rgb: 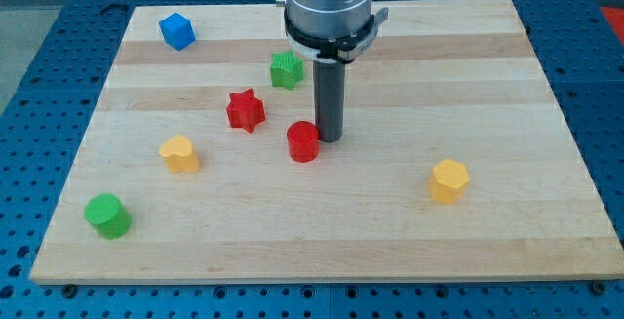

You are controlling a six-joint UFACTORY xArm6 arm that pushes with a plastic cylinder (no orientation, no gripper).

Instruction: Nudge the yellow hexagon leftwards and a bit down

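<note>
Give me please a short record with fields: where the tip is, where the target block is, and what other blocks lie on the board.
tip: my tip beside the red cylinder, on its right
target: yellow hexagon, right of the tip and lower in the view, apart from it
other blocks: red star; green star; blue cube; yellow block; green cylinder
surface: wooden board

I can read no text, label, brand, number or sign anywhere in my view: not on the blocks, the bench (pixel 390 241), or the rod above my tip (pixel 330 140).
</note>
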